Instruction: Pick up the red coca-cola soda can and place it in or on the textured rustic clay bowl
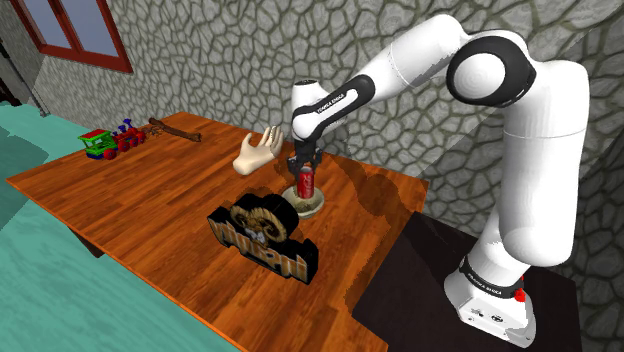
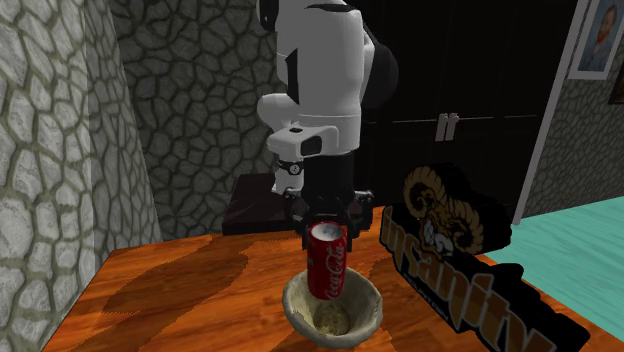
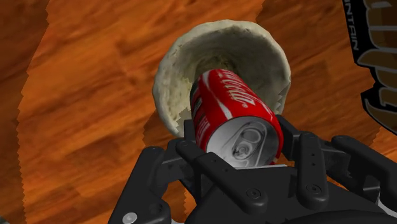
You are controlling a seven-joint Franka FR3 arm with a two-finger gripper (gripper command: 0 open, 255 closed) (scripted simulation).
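Observation:
A red Coca-Cola can (image 1: 306, 181) (image 2: 327, 265) (image 3: 229, 102) stands nearly upright with its lower end inside a rough, pale clay bowl (image 1: 319, 206) (image 2: 367, 301) (image 3: 170, 71) on the wooden table. My black gripper (image 1: 304, 160) (image 2: 328, 220) (image 3: 238, 137) comes down from above and is shut on the can's upper end, one finger on each side of the silver lid. The bowl's floor under the can is hidden, so I cannot tell whether the can rests on it.
A black sign with a golden ram's head (image 1: 262, 235) (image 2: 450, 245) (image 3: 380, 57) stands close beside the bowl. Farther along the table are a pale hand model (image 1: 257, 152), a toy train (image 1: 110, 142) and a brown stick-like object (image 1: 176, 128). A stone wall runs behind.

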